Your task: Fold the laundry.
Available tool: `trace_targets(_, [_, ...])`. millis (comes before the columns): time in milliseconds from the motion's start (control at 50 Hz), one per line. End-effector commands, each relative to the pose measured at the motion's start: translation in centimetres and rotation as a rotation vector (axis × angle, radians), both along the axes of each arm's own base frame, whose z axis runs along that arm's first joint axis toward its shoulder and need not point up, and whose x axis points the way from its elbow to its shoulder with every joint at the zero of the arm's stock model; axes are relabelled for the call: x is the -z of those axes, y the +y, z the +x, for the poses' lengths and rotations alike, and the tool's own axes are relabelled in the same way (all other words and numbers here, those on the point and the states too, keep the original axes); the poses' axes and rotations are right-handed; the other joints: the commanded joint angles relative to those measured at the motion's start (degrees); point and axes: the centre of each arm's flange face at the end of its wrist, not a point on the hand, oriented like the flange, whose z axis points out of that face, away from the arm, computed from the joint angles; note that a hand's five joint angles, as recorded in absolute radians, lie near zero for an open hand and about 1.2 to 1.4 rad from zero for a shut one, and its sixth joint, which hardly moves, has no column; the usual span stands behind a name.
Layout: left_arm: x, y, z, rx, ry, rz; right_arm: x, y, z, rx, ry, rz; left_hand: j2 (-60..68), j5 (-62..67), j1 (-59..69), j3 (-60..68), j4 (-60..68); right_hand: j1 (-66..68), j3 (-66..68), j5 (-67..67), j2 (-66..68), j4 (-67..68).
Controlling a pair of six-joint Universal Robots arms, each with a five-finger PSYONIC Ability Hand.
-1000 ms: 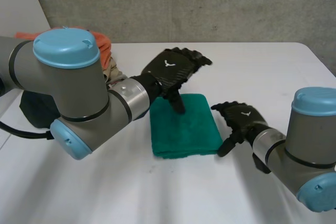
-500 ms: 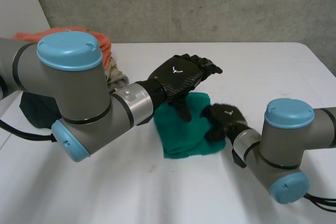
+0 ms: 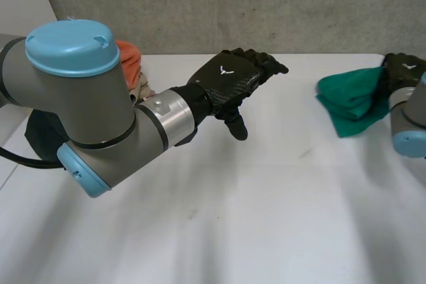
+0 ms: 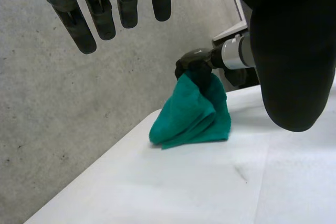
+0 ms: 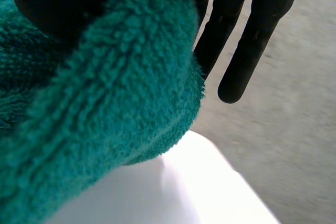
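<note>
A folded green towel (image 3: pixel 349 101) hangs bunched at the table's far right, its lower edge touching the white table (image 3: pixel 279 197). My right hand (image 3: pixel 401 71) is shut on its upper edge. In the left wrist view the towel (image 4: pixel 191 114) droops from that hand (image 4: pixel 195 67) near the table's edge. In the right wrist view the towel's thick terry fold (image 5: pixel 100 114) lies pinched against my right hand (image 5: pixel 252 30). My left hand (image 3: pixel 229 84) hovers open above the middle of the table, fingers (image 4: pixel 100 11) straight, holding nothing.
A pile of other laundry lies at the back left behind my left arm: an orange cloth (image 3: pixel 128 54), a beige one (image 3: pixel 142 88) and a dark one (image 3: pixel 41 139). A concrete wall (image 3: pixel 233 4) runs behind the table.
My right hand closed on the green towel's right side and carried it from the table's middle to the far right. The left hand rose slightly and stayed open.
</note>
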Motion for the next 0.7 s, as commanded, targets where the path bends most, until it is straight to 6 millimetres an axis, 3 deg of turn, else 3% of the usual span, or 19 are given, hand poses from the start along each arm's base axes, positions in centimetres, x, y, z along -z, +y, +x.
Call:
trace_targets(20, [-0.1,0.7,-0.4,0.018,0.004,-0.001,1.3,-3.3,-4.8,0.09,0.017,0.0,-1.1,-2.0,0.2,-1.4,-0.8,26.3,13.1,12.2,13.8,11.4])
trace_targets(160, [-0.2,0.8,-0.5,0.022,0.006,-0.001,0.6,-4.3,-8.5,0.155,0.035,-0.035,-1.0,-1.8,0.3,-1.2,-0.6,26.3,13.1,12.2,13.8,11.4])
trace_targets(260, [-0.2,1.1,-0.7,0.03,0.006,-0.001,0.7,-4.3,-8.7,0.139,0.038,-0.03,-1.0,-1.8,0.3,-1.2,-0.6,26.3,13.1,12.2,13.8,11.4])
trace_targets(280, [-0.2,1.1,-0.7,0.03,0.006,-0.001,0.7,-4.3,-8.7,0.138,0.038,-0.026,-1.0,-1.8,0.3,-1.2,-0.6,17.3,4.1,3.3,4.8,2.4])
trace_targets(300, [-0.2,1.1,-0.7,0.029,0.006,-0.001,0.9,-4.2,-8.8,0.139,0.04,-0.012,-1.0,-1.8,0.3,-1.2,-0.6,-43.7,-56.9,-57.8,-56.2,-58.6])
trace_targets(440, [-0.2,1.2,-0.7,0.03,0.006,0.001,1.6,-3.9,-10.3,0.192,0.09,0.035,-1.0,-1.8,0.3,-1.2,-0.6,-43.7,-56.9,-57.8,-56.2,-58.6])
trace_targets(520, [-0.3,1.3,-0.7,0.032,0.007,-0.001,-0.8,-3.2,-11.7,0.28,0.156,0.035,-1.0,-1.8,0.3,-1.2,-0.6,-43.7,-56.9,-57.8,-56.2,-58.6])
trace_targets(640, [-1.2,1.6,-0.5,0.032,0.019,-0.016,-5.3,-1.5,-10.9,0.276,0.259,-0.005,-1.0,-1.8,0.3,-1.2,-0.6,-43.7,-56.9,-57.8,-56.2,-58.6])
trace_targets(700, [-1.7,1.6,-0.4,0.024,0.028,-0.026,-8.1,-0.1,-9.8,0.232,0.289,-0.111,-1.0,-1.8,0.3,-1.2,-0.6,-43.7,-56.9,-57.8,-56.2,-58.6])
